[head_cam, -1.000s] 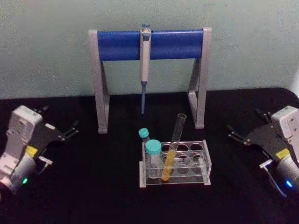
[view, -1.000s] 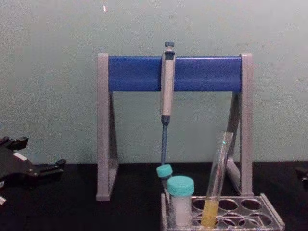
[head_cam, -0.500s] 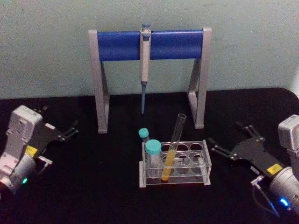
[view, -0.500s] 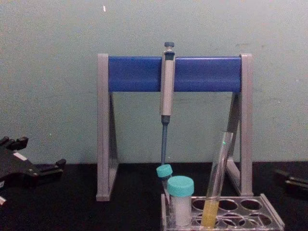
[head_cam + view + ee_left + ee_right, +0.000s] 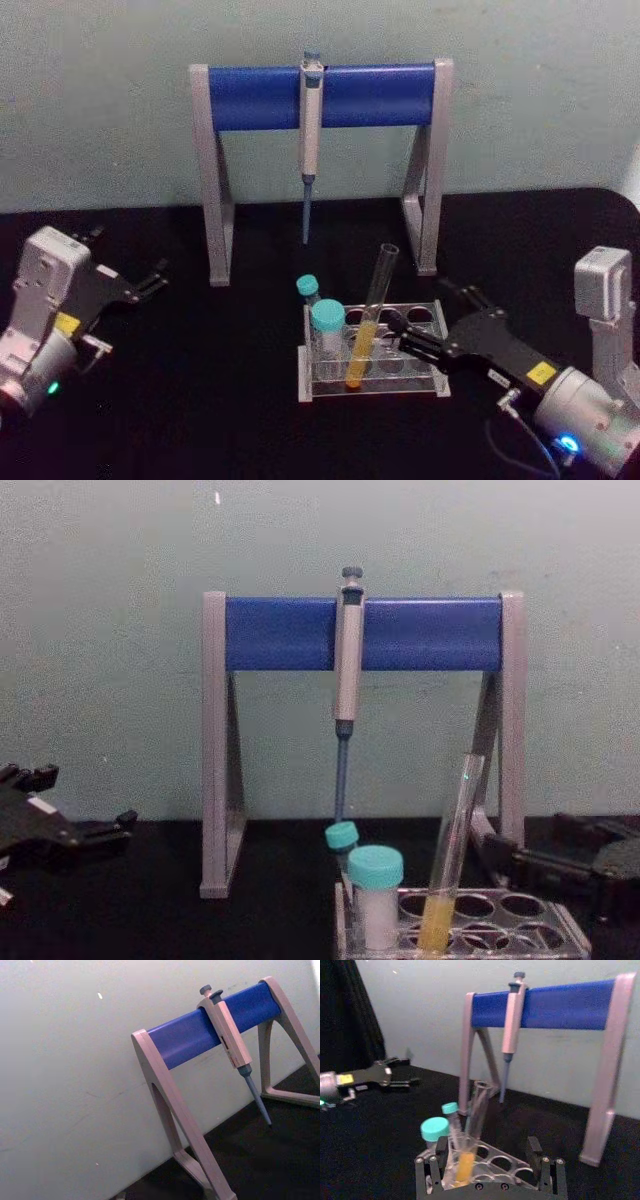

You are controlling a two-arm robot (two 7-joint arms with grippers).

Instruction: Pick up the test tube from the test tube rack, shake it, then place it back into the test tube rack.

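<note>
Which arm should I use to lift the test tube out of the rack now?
Right. The right gripper sits at the right end of the test tube rack, jaws open and facing the test tube. The left gripper is parked far off near the left edge of the table.

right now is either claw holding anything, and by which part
Nothing is held. The right claw is open beside the test tube; the left claw sits open, apart.
</note>
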